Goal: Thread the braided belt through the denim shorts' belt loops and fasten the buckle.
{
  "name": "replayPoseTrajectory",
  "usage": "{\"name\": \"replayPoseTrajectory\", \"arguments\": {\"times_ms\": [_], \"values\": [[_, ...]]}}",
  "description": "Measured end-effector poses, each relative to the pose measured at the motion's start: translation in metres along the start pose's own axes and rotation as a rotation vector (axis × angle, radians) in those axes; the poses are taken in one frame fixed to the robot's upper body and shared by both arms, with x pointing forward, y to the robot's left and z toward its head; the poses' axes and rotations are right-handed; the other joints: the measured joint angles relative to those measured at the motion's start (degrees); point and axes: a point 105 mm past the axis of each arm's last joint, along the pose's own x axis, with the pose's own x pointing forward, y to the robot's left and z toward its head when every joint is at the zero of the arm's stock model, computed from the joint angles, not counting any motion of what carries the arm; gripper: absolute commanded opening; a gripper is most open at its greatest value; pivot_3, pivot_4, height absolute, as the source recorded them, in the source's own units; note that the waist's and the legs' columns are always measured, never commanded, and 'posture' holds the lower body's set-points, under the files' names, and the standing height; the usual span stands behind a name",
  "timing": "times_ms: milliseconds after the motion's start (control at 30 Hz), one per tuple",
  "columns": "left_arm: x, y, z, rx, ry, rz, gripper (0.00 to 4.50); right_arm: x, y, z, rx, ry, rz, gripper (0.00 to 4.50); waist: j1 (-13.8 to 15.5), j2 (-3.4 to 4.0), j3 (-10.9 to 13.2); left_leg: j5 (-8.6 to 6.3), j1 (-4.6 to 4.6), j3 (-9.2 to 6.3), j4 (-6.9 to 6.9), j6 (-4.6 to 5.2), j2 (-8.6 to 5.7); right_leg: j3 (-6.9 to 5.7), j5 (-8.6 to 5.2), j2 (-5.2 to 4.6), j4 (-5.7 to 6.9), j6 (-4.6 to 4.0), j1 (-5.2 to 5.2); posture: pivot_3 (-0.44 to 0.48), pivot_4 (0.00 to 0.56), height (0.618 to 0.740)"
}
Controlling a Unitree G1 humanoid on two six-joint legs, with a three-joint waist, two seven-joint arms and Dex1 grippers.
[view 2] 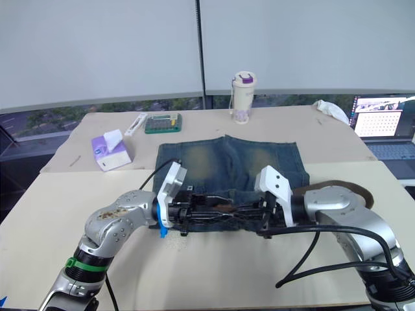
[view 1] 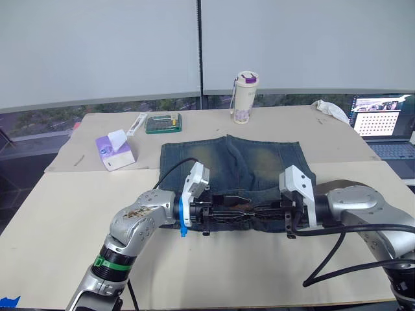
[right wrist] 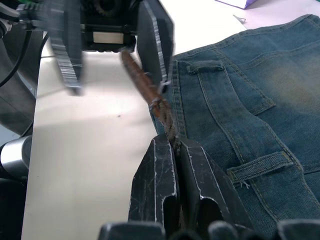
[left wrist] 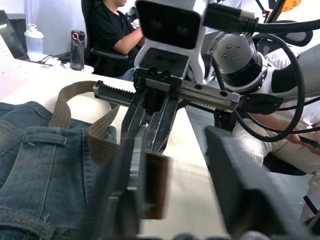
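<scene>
Together we pinched the dark brown braided belt (right wrist: 159, 107) with right fingers (right wrist: 176, 165); left fingers (right wrist: 155, 47) spread, at the blue denim shorts' (view 1: 259, 162) near waistband.

Shorts (view 1: 233, 165) flat on table (view 1: 58, 220), waistband nearest. Belt (left wrist: 75, 107) end by waistband, between left gripper (view 1: 217, 212) and right gripper (view 1: 262, 212). Behind: tissues (view 1: 115, 150) left, bottle (view 1: 244, 97) centre, laptop (view 1: 386, 126) right.

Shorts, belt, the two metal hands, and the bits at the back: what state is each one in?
Shorts: spread flat on the table.
Belt: held near its end by the right gripper, not fastened.
Right gripper: shut on the belt.
Left gripper: open.
Bottle: upright, lid closed.
Laptop: open, screen lit.
Tissue box: tissue sticking out.
</scene>
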Motion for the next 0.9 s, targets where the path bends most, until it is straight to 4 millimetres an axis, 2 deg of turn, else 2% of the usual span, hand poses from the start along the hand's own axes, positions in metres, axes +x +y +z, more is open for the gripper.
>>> {"name": "replayPoseTrajectory", "arguments": {"times_ms": [33,67,333,400,500,667,733,767,833,900], "values": [[0.000,0.001,0.000,0.000,-0.001,0.004,0.20,0.000,0.000,0.000,0.001,0.000,-0.001,0.00,0.00,0.00,0.00,0.00,0.00,0.00,0.00,0.00,0.00,0.00,0.00,0.00,0.00,0.00,0.00,0.000,0.150,0.740],[-0.001,0.002,0.000,0.006,-0.003,0.009,0.05,0.000,-0.001,-0.001,0.004,0.000,-0.002,0.00,0.00,0.00,0.00,0.00,-0.01,0.00,0.00,0.00,0.00,0.00,0.00,0.00,-0.01,0.00,0.00,0.000,0.150,0.740],[-0.002,0.008,-0.001,0.049,0.005,0.043,0.05,0.000,-0.002,-0.003,0.013,0.003,-0.013,0.00,0.04,0.00,0.00,0.00,-0.01,0.00,0.00,0.00,-0.01,0.01,0.00,-0.02,-0.01,0.00,0.00,0.000,0.150,0.740],[-0.002,0.010,-0.002,0.048,0.000,0.055,0.00,-0.001,-0.002,-0.004,0.019,0.003,-0.019,0.81,0.07,0.00,0.00,0.00,-0.01,-0.01,0.00,0.00,-0.01,0.00,0.00,-0.02,-0.01,0.00,0.00,0.000,0.150,0.740],[-0.005,0.020,-0.008,0.030,0.013,0.108,0.00,-0.011,-0.008,-0.004,0.023,0.002,-0.065,1.72,0.18,0.00,0.00,0.00,-0.03,0.00,0.01,0.00,-0.03,0.00,0.00,-0.02,-0.01,0.00,0.00,0.000,0.150,0.740],[-0.006,0.024,-0.006,0.008,-0.010,0.137,0.00,-0.047,-0.016,-0.005,0.111,-0.054,-0.215,3.57,0.47,-0.02,0.01,-0.01,-0.05,0.00,0.01,0.01,-0.02,0.04,0.00,-0.04,-0.02,0.00,0.01,0.000,0.150,0.740],[-0.006,0.026,-0.003,-0.020,-0.046,0.158,0.00,-0.060,-0.013,-0.004,0.170,-0.103,-0.259,4.23,0.47,-0.04,0.01,-0.01,-0.06,-0.01,0.00,0.02,0.02,0.06,0.00,-0.03,0.00,0.00,0.02,0.000,0.150,0.740],[-0.005,0.027,-0.002,-0.035,-0.061,0.164,0.00,-0.063,-0.011,-0.004,0.197,-0.131,-0.271,4.44,0.50,-0.06,0.01,-0.01,-0.05,-0.01,0.00,0.02,0.03,0.06,0.00,-0.02,0.00,0.00,0.03,0.000,0.150,0.740],[-0.004,0.029,0.004,-0.094,-0.118,0.183,0.00,-0.069,-0.001,-0.007,0.302,-0.228,-0.300,4.44,0.56,-0.10,0.00,-0.01,-0.08,0.00,-0.01,0.03,0.06,0.08,0.00,-0.02,0.03,0.00,0.05,0.000,0.150,0.740],[-0.003,0.031,0.014,-0.174,-0.200,0.200,0.00,-0.066,0.022,-0.019,0.480,-0.312,-0.263,4.44,0.92,-0.11,-0.01,-0.02,-0.08,-0.04,-0.01,0.05,0.07,0.07,-0.01,-0.01,0.05,0.02,0.05,0.000,0.150,0.740]]}}
